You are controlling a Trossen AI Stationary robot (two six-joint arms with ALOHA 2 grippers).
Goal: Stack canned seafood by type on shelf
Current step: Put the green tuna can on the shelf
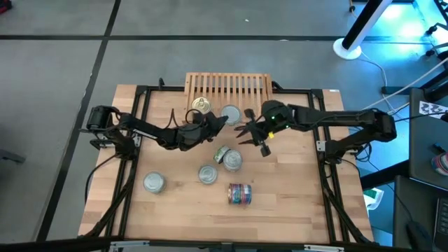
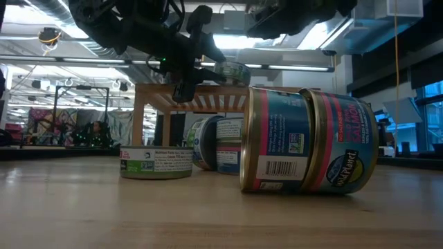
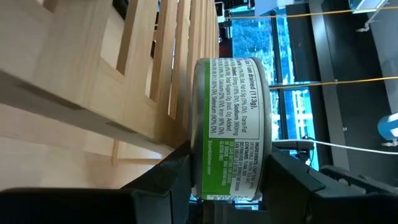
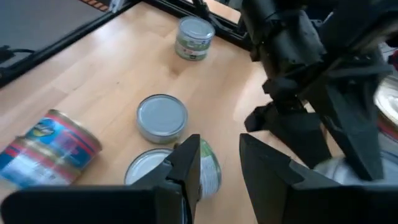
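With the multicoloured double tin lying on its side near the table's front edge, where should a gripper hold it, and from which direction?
Grip the multicoloured tin across its two flat ends, coming straight down from above. It lies on its side, so the curved wall faces up and would likely roll or slip between fingers; the flat lids give parallel faces. The open right gripper is nearest; the left gripper holds a green-labelled tin.

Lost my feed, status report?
Left gripper shut on green-labelled round tin at light-wood slatted shelf. Right gripper open, empty. Nothing blocking.
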